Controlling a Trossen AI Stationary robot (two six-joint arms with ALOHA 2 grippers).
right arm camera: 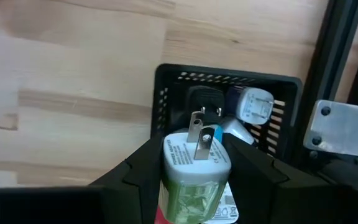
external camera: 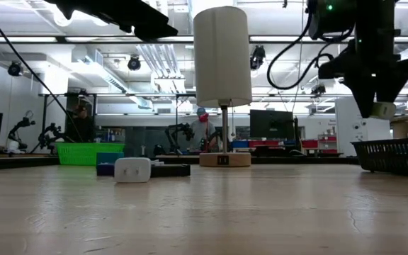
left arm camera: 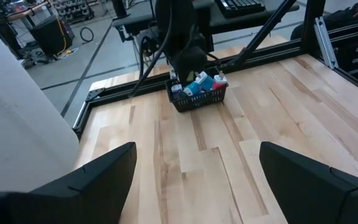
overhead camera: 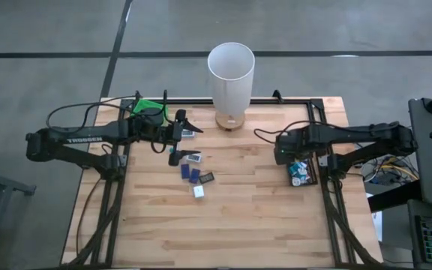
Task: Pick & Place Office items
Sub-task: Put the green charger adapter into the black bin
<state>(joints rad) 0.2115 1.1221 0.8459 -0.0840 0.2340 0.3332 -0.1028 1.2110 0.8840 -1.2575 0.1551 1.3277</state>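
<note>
Office items [overhead camera: 193,169] lie in a loose cluster on the wooden surface [overhead camera: 246,217], left of centre: dark blue rectangles, one dark piece and a white block [overhead camera: 199,191] nearest the front edge. Left claw [overhead camera: 186,124] hangs above the surface just behind this cluster, fingers [left arm camera: 98,180] spread wide, pinching nothing. A green tray [overhead camera: 148,106] sits at the rear left corner, beneath the left arm. A tall white cylinder [overhead camera: 231,73] stands on a round wooden base at the rear centre. Right claw [right arm camera: 194,171] hangs over the black basket [right arm camera: 229,84] at the right edge, fingers pressed on a white plug adapter [right arm camera: 194,168] with its metal prongs pointing away from the basket. Further items [left arm camera: 199,84] lie inside the basket.
</note>
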